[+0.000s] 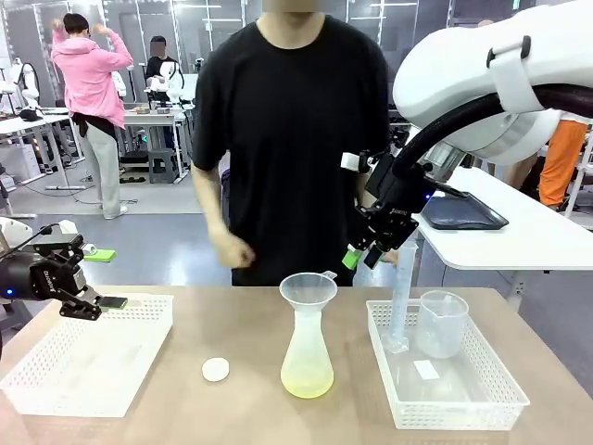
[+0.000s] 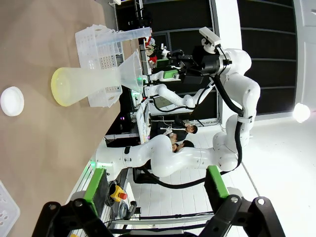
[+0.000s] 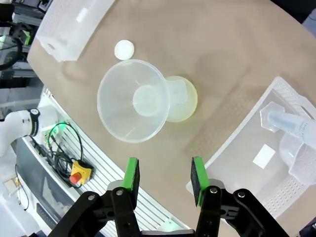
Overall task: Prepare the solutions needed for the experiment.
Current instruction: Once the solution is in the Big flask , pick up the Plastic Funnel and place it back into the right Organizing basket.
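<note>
While both arms are held clear of the glassware, the solutions (image 1: 307, 382) are seen as a shallow, pale yellow-green layer in the bottom of a conical flask (image 1: 306, 345). The flask is stood upright at the middle of the desk (image 1: 250, 329) and is topped by a clear funnel (image 1: 308, 289). A small white cap (image 1: 215, 369) is laid on the desk just left of the flask. The left gripper (image 1: 105, 278) is held by the far edge of a white basket (image 1: 83, 366) at the desk's left, its jaws spread wide with nothing between them. The right gripper (image 3: 164, 165) is raised above and to the right of the funnel, its jaws parted and empty. A second basket (image 1: 468, 394) at the right is occupied by a graduated cylinder (image 1: 400, 297) and a beaker (image 1: 441, 324), both upright. A person (image 1: 292, 139) is stood behind the desk, with one hand (image 1: 236, 252) held low near its far edge.
</note>
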`<state>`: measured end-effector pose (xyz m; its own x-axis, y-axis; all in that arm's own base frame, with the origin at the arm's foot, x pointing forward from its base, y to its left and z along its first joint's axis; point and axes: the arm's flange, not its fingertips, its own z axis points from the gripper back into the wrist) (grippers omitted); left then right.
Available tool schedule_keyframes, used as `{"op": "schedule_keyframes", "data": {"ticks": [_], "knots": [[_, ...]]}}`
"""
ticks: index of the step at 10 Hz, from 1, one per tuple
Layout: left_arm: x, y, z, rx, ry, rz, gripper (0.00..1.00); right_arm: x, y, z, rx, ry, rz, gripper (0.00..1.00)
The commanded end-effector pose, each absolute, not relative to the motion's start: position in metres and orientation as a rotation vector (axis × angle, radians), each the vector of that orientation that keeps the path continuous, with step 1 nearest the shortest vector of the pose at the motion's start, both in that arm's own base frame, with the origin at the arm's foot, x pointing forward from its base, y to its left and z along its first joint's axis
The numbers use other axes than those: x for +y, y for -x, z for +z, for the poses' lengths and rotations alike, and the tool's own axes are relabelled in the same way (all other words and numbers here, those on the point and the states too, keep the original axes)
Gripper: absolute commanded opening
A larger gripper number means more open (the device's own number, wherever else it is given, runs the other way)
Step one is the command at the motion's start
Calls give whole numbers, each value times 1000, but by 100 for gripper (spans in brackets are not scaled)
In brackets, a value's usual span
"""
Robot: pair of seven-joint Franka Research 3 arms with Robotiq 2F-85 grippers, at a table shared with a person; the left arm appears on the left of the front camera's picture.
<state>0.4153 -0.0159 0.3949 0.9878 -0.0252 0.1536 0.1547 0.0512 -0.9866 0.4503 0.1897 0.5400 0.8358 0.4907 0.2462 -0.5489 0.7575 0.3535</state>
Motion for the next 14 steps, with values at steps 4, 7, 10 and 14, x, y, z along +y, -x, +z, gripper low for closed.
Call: {"op": "schedule_keyframes", "data": {"ticks": [4,7,10,14], "knots": [[-16,-415,397,-100,1516,-134,100,194,-447,538,-102,-410,526,54],[-16,-415,397,-100,1516,-134,100,204,-443,528,-36,-380,434,54],[-16,-415,397,-100,1516,-134,100,215,-448,516,-39,-379,302,54],[-16,-415,397,-100,1516,-134,100,224,-456,507,-28,-388,232,54]]}}
